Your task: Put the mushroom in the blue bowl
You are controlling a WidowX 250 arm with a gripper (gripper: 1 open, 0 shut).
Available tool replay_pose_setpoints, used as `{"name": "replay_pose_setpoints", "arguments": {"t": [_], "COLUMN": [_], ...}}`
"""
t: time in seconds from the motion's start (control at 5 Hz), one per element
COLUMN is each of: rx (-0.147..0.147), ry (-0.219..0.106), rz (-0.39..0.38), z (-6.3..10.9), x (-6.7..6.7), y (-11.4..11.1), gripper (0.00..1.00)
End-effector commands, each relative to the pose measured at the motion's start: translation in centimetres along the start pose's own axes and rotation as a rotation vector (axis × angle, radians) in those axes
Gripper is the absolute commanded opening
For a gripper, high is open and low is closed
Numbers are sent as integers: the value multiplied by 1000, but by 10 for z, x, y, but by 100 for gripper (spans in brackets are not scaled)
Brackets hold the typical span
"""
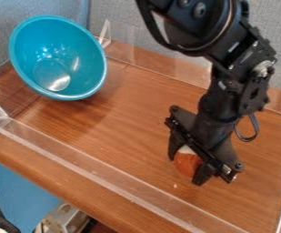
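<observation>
Gripping the small toy mushroom [190, 164] with its reddish-brown rounded cap, low over the wooden tabletop [118, 118] at the near right.

Clenching on that cap between the black jaws of the gripper [194, 167], pointing almost straight down from the black jointed robot arm [222, 55]; hard to tell whether resting on the wood or barely raised. Sitting well apart at the far left, tilted on its side with the opening facing the camera and nothing inside: the large glossy turquoise-blue plastic bowl [57, 58]. Judging the grasp done; lifting, carrying across to the left and releasing into the bowl all remaining. Running along the near edge, a clear acrylic rail [94, 173].
</observation>
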State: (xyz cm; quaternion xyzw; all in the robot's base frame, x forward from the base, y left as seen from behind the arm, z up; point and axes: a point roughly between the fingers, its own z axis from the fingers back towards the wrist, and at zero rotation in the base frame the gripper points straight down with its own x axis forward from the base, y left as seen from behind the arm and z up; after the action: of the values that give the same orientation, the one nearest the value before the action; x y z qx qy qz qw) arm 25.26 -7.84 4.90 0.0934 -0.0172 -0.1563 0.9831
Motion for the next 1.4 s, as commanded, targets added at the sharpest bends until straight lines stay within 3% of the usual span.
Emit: {"name": "replay_pose_setpoints", "arguments": {"t": [0.0,0.2,0.4,0.8,1.0,1.2], "rx": [-4,-4,-7,-27,-24,11], "ry": [-83,-88,-82,-121,-134,-146], "rz": [-47,-77,-46,-74,22,154], "z": [14,13,3,30,51,88], "x": [2,-1,1,10,14,22], "y": [-5,-6,-5,2,21,63], "gripper": [0,0,0,0,0,0]}}
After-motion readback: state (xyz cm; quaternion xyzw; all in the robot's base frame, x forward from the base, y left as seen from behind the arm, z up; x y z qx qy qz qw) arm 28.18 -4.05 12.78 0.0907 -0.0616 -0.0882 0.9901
